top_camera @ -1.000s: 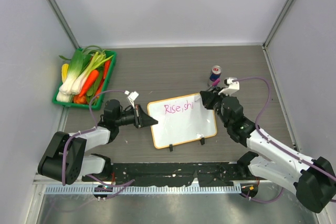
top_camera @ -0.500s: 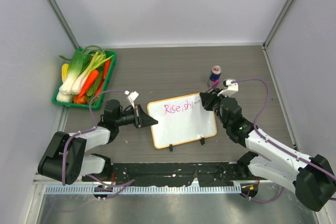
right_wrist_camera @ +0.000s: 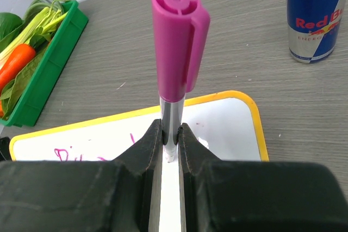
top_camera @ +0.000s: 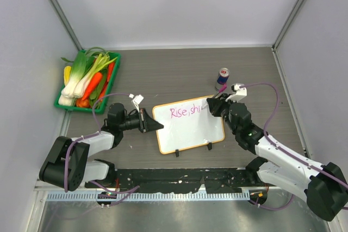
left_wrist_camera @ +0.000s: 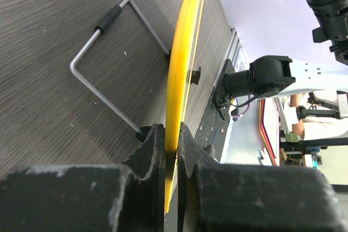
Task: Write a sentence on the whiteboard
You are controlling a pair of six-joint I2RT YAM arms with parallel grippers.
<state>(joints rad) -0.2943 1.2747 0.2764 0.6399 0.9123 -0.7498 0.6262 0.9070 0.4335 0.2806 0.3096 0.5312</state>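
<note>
The whiteboard (top_camera: 190,129), white with an orange-yellow frame, stands tilted on the table between the arms. The sentence (top_camera: 185,112) reads "Rise, shi" in pink along its upper part. My left gripper (top_camera: 156,125) is shut on the board's left edge; the left wrist view shows the frame (left_wrist_camera: 182,69) edge-on between the jaws of that gripper (left_wrist_camera: 171,134). My right gripper (top_camera: 213,105) is over the board's upper right corner, shut on a marker (right_wrist_camera: 176,42) with a silver barrel and magenta cap. The marker's tip shows to the left of the fingers at the white surface (right_wrist_camera: 228,129).
A green tray (top_camera: 69,106) of vegetables stands at the back left. A Red Bull can (top_camera: 223,76) stands just beyond the right gripper and shows large in the right wrist view (right_wrist_camera: 315,17). A bent wire stand (left_wrist_camera: 109,17) props up the board from behind.
My right gripper with the marker has shifted slightly at the board's upper right, by the end of the writing. The left arm and the board have not moved.
</note>
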